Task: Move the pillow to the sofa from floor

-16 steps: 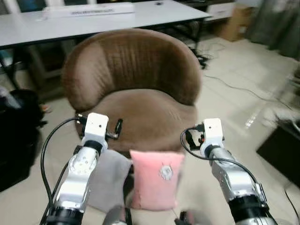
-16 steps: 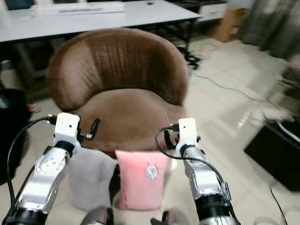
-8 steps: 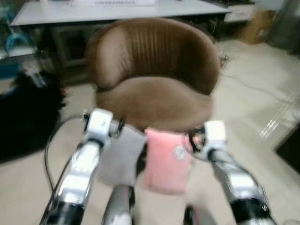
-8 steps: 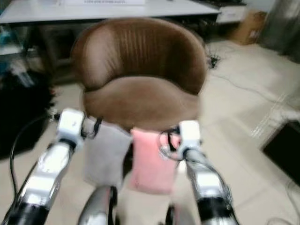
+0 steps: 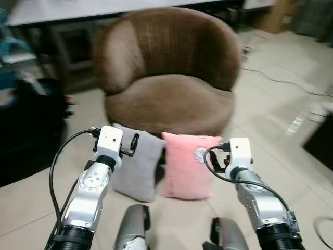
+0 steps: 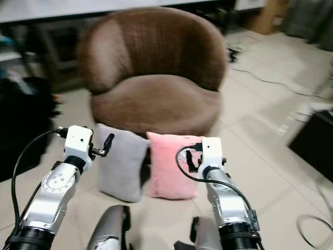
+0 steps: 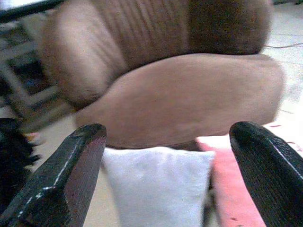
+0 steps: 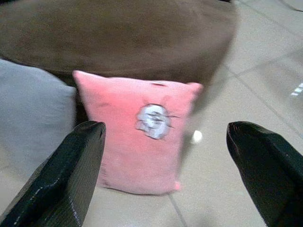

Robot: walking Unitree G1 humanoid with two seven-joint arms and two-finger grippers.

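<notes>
Against the front of the brown sofa [image 5: 169, 78], seen from my head, the pink pillow [image 5: 186, 165] and a grey pillow [image 5: 136, 162] stand side by side on the tiled floor [image 5: 270, 130], touching the sofa's base. A black bag [image 5: 28, 130] sits left of the sofa; a cable [image 5: 283, 83] trails over the tiles to its right.

Along my left wrist, my left gripper [image 7: 175, 175] is spread wide, framing the grey pillow below the sofa seat.

Along my right wrist, my right gripper [image 8: 165, 175] is spread wide too, holding nothing, the pink pillow between its fingers [image 8: 71, 175], apart from them.
</notes>
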